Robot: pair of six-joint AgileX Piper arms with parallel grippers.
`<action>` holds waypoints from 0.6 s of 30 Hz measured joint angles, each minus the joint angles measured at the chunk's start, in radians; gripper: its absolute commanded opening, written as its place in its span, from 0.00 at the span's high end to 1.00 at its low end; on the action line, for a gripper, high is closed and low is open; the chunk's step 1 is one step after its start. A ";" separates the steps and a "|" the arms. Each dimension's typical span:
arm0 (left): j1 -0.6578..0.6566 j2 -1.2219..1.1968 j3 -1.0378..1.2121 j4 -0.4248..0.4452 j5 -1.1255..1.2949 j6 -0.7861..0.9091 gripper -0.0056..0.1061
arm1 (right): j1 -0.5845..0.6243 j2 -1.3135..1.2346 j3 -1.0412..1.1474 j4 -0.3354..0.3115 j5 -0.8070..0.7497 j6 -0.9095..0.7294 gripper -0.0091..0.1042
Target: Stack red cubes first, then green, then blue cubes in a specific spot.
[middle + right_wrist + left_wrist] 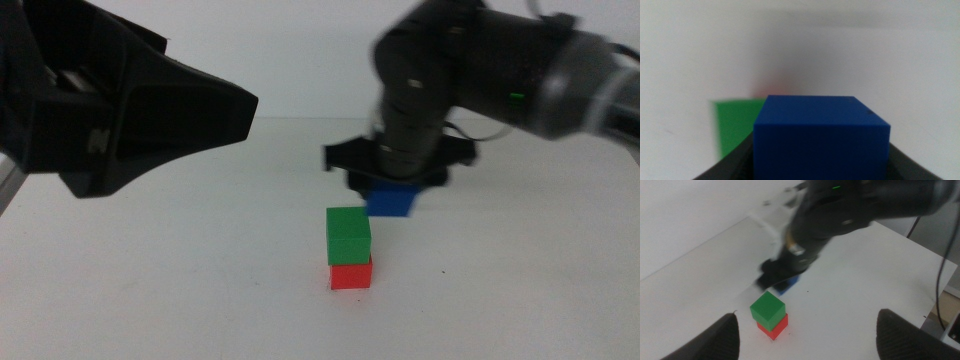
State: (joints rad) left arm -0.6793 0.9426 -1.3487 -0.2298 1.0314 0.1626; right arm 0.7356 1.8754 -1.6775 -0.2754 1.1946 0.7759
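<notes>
A green cube [348,235] sits on top of a red cube [351,274] on the white table, near the middle. Both also show in the left wrist view: green [768,309], red [774,327]. My right gripper [392,190] comes in from the right, shut on the blue cube [391,202], and holds it in the air just behind and right of the stack, higher than the green cube's top. The blue cube fills the right wrist view [821,135], with the green cube [735,125] blurred beyond it. My left gripper [807,335] hangs open and empty, high at the left.
The white table [200,290] is bare around the stack. The left arm's dark body [110,110] looms over the table's left part. The table's far edge [920,245] shows in the left wrist view, with cables beyond it.
</notes>
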 measured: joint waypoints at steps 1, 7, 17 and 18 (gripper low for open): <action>0.000 0.000 0.000 0.000 0.000 0.000 0.11 | 0.009 0.031 -0.047 0.002 0.004 0.000 0.77; 0.000 0.000 0.000 0.000 0.000 0.000 0.11 | 0.045 0.113 -0.169 0.019 0.012 0.000 0.77; 0.000 0.000 0.000 0.000 -0.002 0.000 0.11 | 0.059 0.122 -0.173 0.044 0.019 -0.002 0.77; 0.000 0.000 0.000 0.000 -0.002 -0.002 0.11 | 0.059 0.124 -0.173 0.044 0.019 -0.002 0.77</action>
State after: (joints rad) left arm -0.6793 0.9426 -1.3487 -0.2298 1.0293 0.1610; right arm 0.7948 1.9995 -1.8500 -0.2312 1.2137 0.7740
